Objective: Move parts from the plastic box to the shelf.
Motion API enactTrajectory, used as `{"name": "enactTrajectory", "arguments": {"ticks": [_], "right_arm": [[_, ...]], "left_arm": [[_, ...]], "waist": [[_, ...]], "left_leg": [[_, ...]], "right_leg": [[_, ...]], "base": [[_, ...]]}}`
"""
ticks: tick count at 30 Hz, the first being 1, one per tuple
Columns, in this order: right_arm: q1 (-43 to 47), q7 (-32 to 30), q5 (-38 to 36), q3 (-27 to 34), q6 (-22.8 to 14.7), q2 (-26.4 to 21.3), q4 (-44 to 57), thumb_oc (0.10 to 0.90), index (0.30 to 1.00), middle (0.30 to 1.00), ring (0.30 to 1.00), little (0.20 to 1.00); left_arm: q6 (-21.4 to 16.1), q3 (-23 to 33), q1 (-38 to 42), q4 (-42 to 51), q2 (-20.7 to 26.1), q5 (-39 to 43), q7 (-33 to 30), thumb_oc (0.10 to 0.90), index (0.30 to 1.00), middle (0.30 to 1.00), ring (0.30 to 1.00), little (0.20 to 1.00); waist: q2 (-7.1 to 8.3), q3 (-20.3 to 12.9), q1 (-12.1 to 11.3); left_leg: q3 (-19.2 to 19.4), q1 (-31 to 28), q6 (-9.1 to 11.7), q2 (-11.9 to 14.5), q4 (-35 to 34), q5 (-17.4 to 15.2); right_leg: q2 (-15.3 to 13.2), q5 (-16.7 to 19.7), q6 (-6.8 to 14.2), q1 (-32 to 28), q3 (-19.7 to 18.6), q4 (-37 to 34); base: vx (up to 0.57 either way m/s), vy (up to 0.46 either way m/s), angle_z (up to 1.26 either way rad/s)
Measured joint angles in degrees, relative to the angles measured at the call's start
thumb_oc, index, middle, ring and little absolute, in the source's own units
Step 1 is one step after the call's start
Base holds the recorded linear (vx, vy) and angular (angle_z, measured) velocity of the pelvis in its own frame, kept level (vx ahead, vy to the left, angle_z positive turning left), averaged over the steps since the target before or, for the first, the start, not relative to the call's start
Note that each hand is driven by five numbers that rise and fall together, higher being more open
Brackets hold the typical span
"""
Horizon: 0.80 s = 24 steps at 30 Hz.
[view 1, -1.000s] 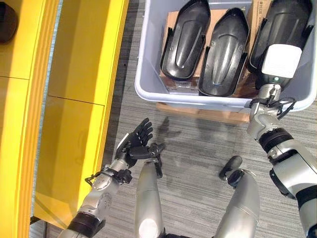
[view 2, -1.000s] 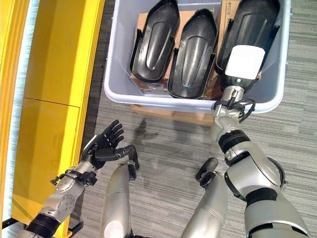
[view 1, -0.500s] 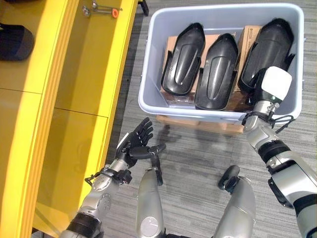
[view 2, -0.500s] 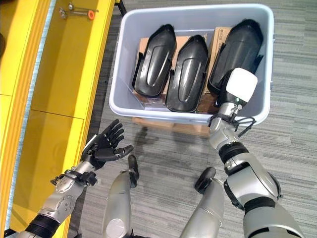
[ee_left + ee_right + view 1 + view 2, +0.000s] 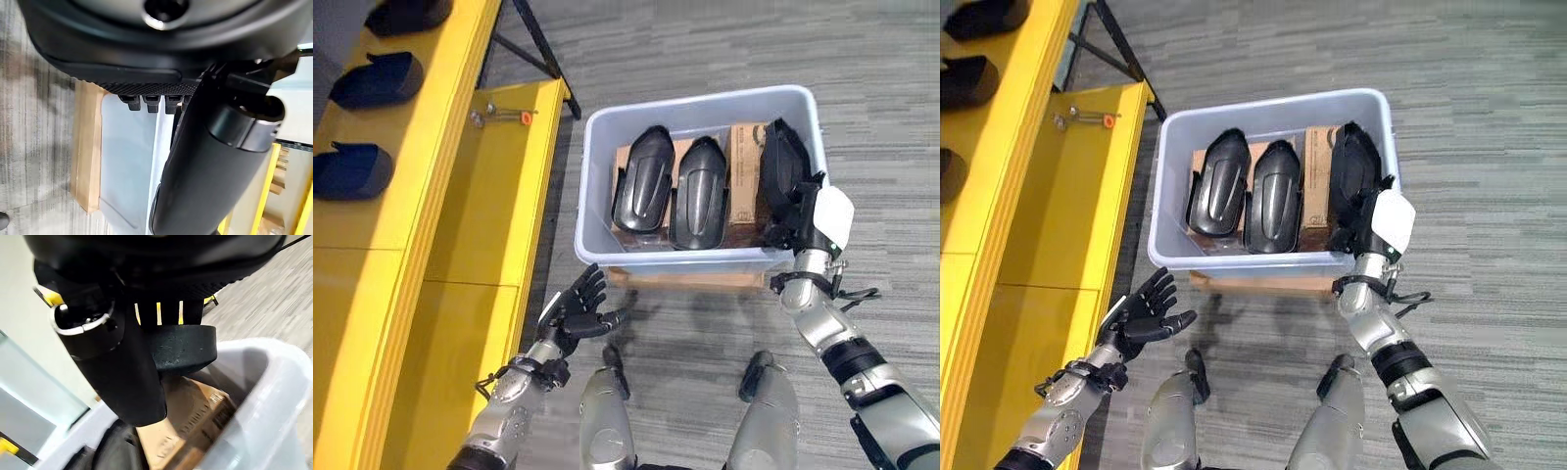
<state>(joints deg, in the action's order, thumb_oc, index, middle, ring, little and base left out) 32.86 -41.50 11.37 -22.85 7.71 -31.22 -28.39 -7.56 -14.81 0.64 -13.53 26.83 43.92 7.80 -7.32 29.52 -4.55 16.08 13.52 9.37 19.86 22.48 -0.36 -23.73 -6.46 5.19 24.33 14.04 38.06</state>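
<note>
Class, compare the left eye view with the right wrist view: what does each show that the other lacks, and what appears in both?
Left eye view alone: the yellow shelf, two black parts lying flat in the box, and the open left hand over the floor. Right wrist view alone: a close look at the right hand with its thumb and fingers closed on a part. Both: the grey plastic box, the cardboard inside it, and the lifted part.
</note>
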Motion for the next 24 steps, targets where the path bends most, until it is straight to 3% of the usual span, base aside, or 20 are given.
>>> {"name": "enactTrajectory", "arguments": {"ticks": [7, 14, 18, 19, 24], "right_arm": [[-1.62, 1.21, 2.23, 1.55, -1.97, 0.04, 9.1, 0.4, 0.3, 0.3, 0.3, 0.3], [-2.15, 6.91, 4.21, 2.44, -3.86, -0.47, 17.22, 0.4, 0.3, 0.3, 0.3, 0.3], [-3.36, 9.59, 4.38, 2.34, -4.85, -0.7, 18.69, 0.4, 0.3, 0.3, 0.3, 0.3], [-3.88, 11.14, 5.8, 1.7, -5.26, -0.78, 19.57, 0.4, 0.3, 0.3, 0.3, 0.3], [-6.09, 15.03, 8.89, 1.03, -6.3, -2.71, 25.55, 0.4, 0.3, 0.3, 0.3, 0.3]], "left_arm": [[0.0, 0.51, -1.99, 0.12, -1.74, -0.02, -1.45, 0.9, 1.0, 1.0, 1.0, 1.0], [0.01, 1.96, -3.85, 0.78, -3.07, -0.42, -3.24, 0.9, 1.0, 1.0, 1.0, 1.0], [0.02, 2.12, -4.57, 0.85, -3.24, -0.87, -3.39, 0.9, 1.0, 1.0, 1.0, 1.0], [0.04, 2.33, -5.43, 0.84, -3.24, -1.87, -3.38, 0.9, 1.0, 1.0, 1.0, 1.0], [1.19, 3.05, -6.76, 0.94, -3.31, -1.96, -1.35, 0.9, 1.0, 1.0, 1.0, 1.0]], "waist": [[0.09, -0.05, 0.26], [0.69, -0.46, 0.11], [1.72, -2.53, -0.28], [2.55, -4.56, -0.31], [2.61, -8.03, -0.46]], "left_leg": [[0.94, -4.88, -0.12, -0.09, -2.46, 0.3], [1.18, -9.14, 0.09, -0.33, -6.16, 1.46], [1.3, -10.31, 0.06, -0.66, -8.18, 1.94], [1.81, -11.08, 0.12, -0.92, -9.41, 2.27], [2.43, -13.38, 0.32, -1.37, -11.69, 2.45]], "right_leg": [[0.52, -0.84, 0.31, -3.09, -0.55, -0.02], [1.01, -1.4, 0.61, -6.65, 0.26, -1.05], [1.24, -1.39, 0.76, -7.52, 0.64, -2.07], [1.31, -1.11, 1.09, -8.01, 0.67, -3.13], [1.61, 1.16, 2.13, -11.97, 1.93, -8.11]], "base": [[0.09, 0.051, -0.05], [0.08, 0.06, 0.02], [0.1, 0.11, 0.01], [0.07, 0.122, -0.03], [0.07, 0.14, 0.02]]}}
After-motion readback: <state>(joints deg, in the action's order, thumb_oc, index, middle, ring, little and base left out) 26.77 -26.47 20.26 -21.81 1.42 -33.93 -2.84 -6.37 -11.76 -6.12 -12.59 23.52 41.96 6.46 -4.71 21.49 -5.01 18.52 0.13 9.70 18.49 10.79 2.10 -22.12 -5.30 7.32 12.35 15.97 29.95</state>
